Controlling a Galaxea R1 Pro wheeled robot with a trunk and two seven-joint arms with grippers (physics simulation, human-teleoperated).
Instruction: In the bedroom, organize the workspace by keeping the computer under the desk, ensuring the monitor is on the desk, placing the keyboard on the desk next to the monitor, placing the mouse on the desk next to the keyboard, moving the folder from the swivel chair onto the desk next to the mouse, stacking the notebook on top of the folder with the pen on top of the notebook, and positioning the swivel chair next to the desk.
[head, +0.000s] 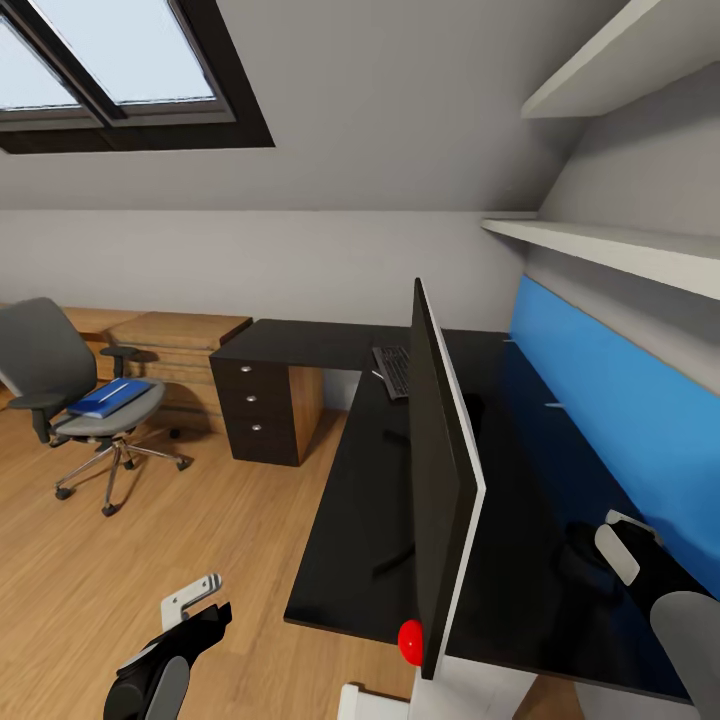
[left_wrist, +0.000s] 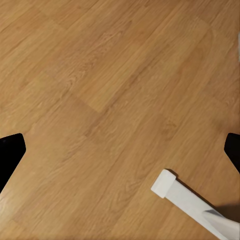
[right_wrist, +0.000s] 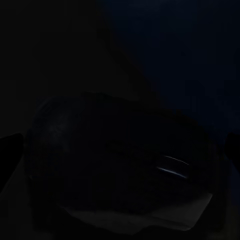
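— So where is the mouse (right_wrist: 120, 160) now?
— On the desk (head: 350, 520), behind the monitor (head: 440, 480) on its blue-wall side; the right gripper (head: 610, 545) hovers right over it, though I cannot tell whether the fingers have closed on it.
— And the risk?
— The monitor stands beside the dark spot; a blind lift could clip its edge or drop the mouse.
— The left gripper (head: 190, 605)?
— Spread apart, empty, above the floor (left_wrist: 100, 100); the folder (head: 110, 397) waits on the swivel chair (head: 70, 390), well apart from the monitor.
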